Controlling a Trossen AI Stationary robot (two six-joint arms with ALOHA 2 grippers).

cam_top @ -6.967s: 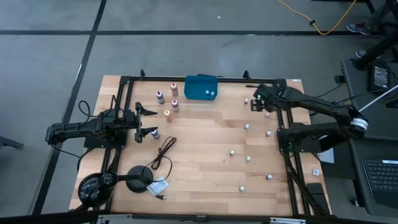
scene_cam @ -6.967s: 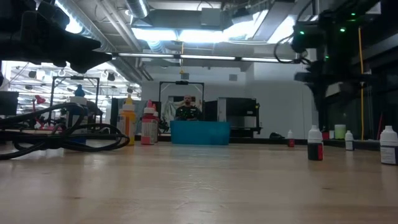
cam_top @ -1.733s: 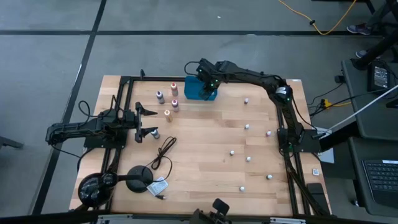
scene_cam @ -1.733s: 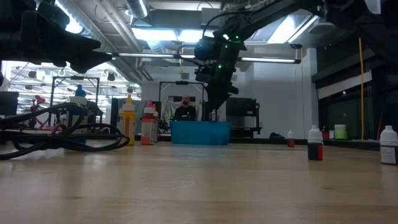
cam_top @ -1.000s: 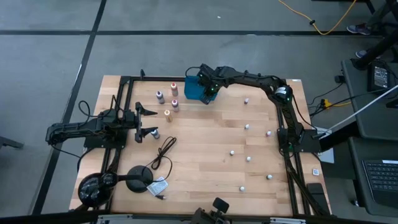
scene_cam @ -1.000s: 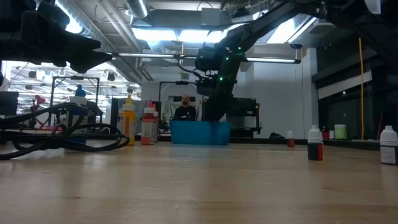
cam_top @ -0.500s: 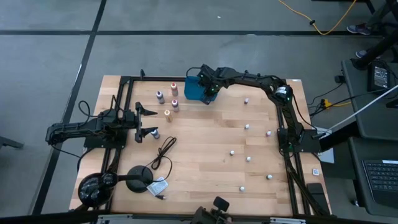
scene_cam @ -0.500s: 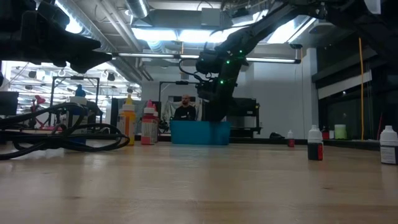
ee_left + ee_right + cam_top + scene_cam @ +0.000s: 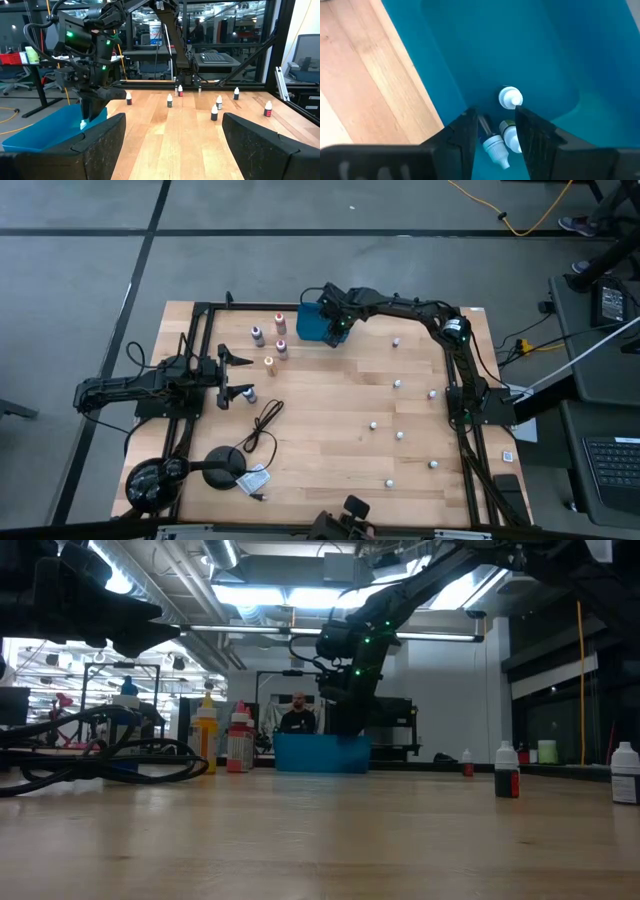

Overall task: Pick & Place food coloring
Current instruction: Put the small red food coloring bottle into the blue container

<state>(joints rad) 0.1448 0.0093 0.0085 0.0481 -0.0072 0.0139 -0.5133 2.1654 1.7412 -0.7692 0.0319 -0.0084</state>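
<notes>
While the right gripper [image 9: 493, 131] hangs inside the teal tray [image 9: 530, 45], its jaws stand slightly apart with a small bottle [image 9: 493, 141] lying tilted between the fingers [image 9: 461, 135]; whether they pinch it or have let go I cannot tell. Two more white-capped bottles [image 9: 510, 98] sit in the tray just beyond, one upright, one at the right finger.

In the high view, nearest the bottom edge a black round base [image 9: 226, 463] and a coiled cable [image 9: 265, 425] lie lower left on the table [image 9: 330, 440]. The left gripper [image 9: 240, 375] waits at centre left over the table's left edge, fingers wide apart and empty; a dark bottle [image 9: 250, 393] stands beside its lower finger. Small white-capped bottles dot the right half: one lower centre [image 9: 388, 482], others mid right [image 9: 374, 423]. Farther up, larger coloured bottles [image 9: 269, 365] cluster left of the tray [image 9: 312, 323], which sits top centre with the right gripper [image 9: 338, 327] over its right end.

In the low view, cables [image 9: 100, 755] fill the left foreground, dark bottles [image 9: 508, 772] stand at right, yellow and red bottles [image 9: 207, 735] mid left, then the tray [image 9: 320, 753] at centre with the right arm [image 9: 350, 660] reaching down into it. A person [image 9: 299, 715] sits behind, far centre.

In the left wrist view, the tray [image 9: 45, 130] is lower left, and bottles [image 9: 214, 113] are scattered centre and right.
</notes>
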